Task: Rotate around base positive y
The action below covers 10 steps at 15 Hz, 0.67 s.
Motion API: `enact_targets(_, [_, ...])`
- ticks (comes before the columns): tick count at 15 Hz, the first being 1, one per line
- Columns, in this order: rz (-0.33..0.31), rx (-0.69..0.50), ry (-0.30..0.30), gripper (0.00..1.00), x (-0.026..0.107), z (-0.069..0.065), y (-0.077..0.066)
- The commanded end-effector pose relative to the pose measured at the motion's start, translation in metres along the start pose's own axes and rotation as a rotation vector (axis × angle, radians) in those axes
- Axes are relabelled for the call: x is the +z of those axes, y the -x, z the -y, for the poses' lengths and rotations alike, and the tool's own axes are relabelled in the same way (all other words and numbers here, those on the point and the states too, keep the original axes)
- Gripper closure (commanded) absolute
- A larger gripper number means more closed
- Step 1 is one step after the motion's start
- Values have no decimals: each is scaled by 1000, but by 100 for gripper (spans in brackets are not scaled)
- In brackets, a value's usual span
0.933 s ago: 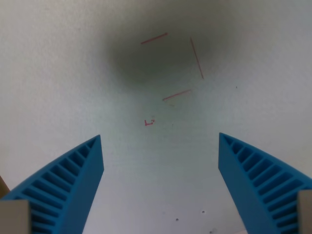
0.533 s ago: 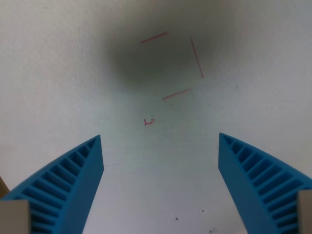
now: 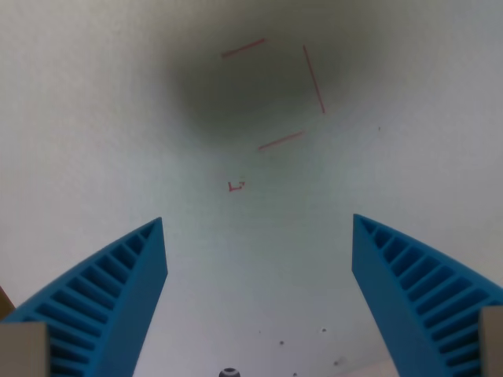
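Pincer [image 3: 259, 236] wide, empty, over white counter [image 3: 94, 118] with red marks [image 3: 275, 86]. Rotation progress unreadable; likely underway.

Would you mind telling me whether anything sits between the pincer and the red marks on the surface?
Nothing visible does. The pincer is open and holds nothing, with only bare white surface up to the red marks.
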<state>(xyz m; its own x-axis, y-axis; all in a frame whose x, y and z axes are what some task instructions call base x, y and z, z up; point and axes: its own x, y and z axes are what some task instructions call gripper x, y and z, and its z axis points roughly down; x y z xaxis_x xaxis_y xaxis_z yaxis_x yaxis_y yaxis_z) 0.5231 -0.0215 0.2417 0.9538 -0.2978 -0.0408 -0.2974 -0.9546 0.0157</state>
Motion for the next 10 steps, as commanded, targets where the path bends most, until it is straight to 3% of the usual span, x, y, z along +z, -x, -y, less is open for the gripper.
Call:
enact_targets(1, [137, 0, 44, 0, -5, 1, -5])
enact_targets(10, [238, 0, 75, 0, -5, 1, -5])
